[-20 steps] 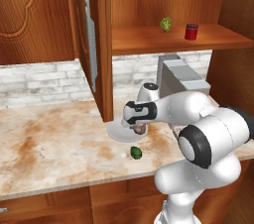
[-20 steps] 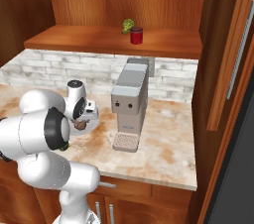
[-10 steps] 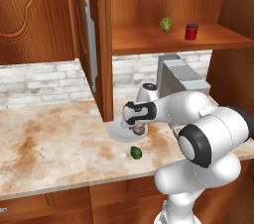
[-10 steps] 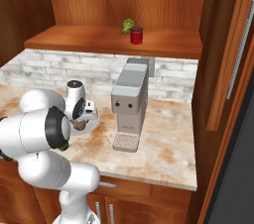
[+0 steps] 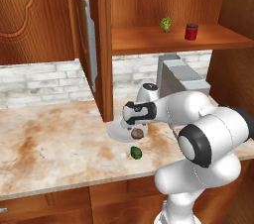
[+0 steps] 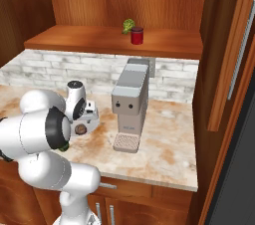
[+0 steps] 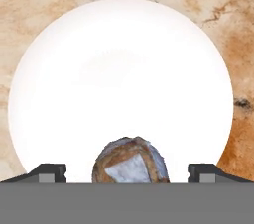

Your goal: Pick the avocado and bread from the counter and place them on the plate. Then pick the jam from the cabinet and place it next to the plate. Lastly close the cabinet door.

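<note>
We see the jaws spread wide over the plate (image 7: pixel 59 94), nothing held; bread (image 7: pixel 130 161) sits loose on the plate between them. Avocado (image 5: pixel 136 152) lies on the tabletop (image 5: pixel 54 143) just off the plate's near edge, below-front of the gripper (image 5: pixel 137 119).

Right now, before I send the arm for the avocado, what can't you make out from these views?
- Whether the bread rests on the plate: hand view, its underside is cut off at the bottom.
- The back of the plate: left base view, the gripper covers it.
- The avocado: right base view, mostly behind the arm.
- The jam label: too small.
</note>
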